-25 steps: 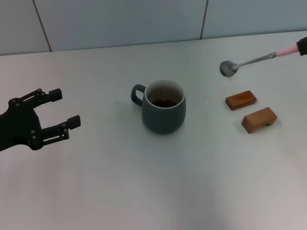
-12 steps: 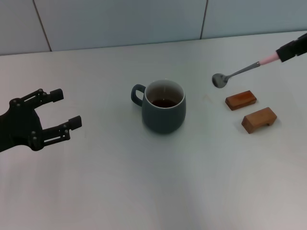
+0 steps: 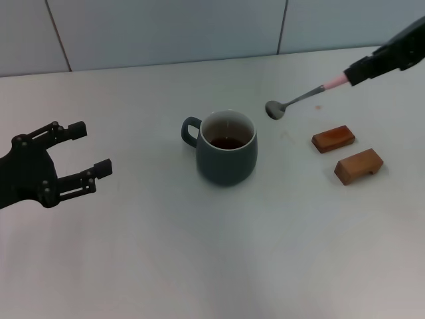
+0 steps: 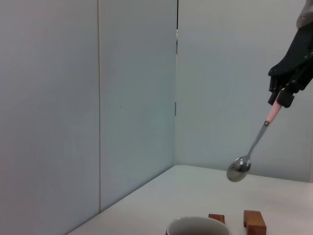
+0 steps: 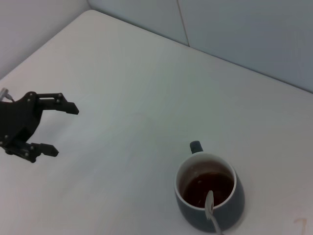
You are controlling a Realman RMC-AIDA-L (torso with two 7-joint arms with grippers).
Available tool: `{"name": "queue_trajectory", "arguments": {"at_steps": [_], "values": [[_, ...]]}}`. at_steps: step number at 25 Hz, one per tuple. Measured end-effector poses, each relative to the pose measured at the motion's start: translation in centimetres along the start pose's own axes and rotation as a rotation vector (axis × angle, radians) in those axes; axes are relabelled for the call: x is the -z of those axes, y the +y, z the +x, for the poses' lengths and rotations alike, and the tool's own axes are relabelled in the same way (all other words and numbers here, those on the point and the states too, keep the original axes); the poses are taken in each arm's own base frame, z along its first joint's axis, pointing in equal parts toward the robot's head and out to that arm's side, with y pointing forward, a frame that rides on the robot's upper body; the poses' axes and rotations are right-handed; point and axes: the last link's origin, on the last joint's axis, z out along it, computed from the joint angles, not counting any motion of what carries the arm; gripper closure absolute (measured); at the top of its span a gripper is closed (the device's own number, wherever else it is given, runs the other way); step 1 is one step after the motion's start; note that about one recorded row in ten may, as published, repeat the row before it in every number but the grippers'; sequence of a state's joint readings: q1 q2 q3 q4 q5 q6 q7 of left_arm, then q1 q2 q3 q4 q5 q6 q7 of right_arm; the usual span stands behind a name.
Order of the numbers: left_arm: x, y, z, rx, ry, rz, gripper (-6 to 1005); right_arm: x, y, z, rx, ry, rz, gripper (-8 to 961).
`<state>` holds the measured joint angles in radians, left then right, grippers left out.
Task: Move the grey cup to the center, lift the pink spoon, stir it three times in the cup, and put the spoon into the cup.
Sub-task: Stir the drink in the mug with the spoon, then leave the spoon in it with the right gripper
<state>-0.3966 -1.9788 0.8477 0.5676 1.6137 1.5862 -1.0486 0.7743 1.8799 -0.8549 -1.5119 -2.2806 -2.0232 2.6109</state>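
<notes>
The grey cup (image 3: 227,149) stands upright at the table's middle with dark brown liquid inside and its handle to the left. It also shows in the right wrist view (image 5: 208,193), and its rim shows in the left wrist view (image 4: 198,226). My right gripper (image 3: 355,73) is shut on the pink handle of the pink spoon (image 3: 302,98). It holds the spoon in the air, right of and behind the cup, with the silver bowl tilted down toward the cup. The spoon also shows in the left wrist view (image 4: 252,149). My left gripper (image 3: 91,147) is open and empty at the left.
Two brown wooden blocks (image 3: 333,138) (image 3: 359,165) lie on the white table to the right of the cup. A tiled wall runs along the table's far edge.
My right gripper has carried the spoon leftward toward the cup. The spoon's bowl has gone from above the blocks to close beside the cup's rim. The left arm and the cup have not moved.
</notes>
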Motion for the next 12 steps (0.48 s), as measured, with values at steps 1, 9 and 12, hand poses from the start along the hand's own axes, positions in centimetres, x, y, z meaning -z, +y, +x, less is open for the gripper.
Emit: {"name": "queue_trajectory", "arguments": {"at_steps": [1, 9, 12], "values": [[0.0, 0.0, 0.0, 0.0, 0.0, 0.001, 162, 0.0, 0.0, 0.0, 0.0, 0.0, 0.0, 845], [0.0, 0.0, 0.0, 0.0, 0.001, 0.001, 162, -3.2, 0.3, -1.6, 0.027, 0.055, -0.022, 844], [0.0, 0.0, 0.0, 0.001, 0.001, 0.0, 162, -4.8, 0.0, -2.1, 0.042, 0.075, -0.026, 844]]}}
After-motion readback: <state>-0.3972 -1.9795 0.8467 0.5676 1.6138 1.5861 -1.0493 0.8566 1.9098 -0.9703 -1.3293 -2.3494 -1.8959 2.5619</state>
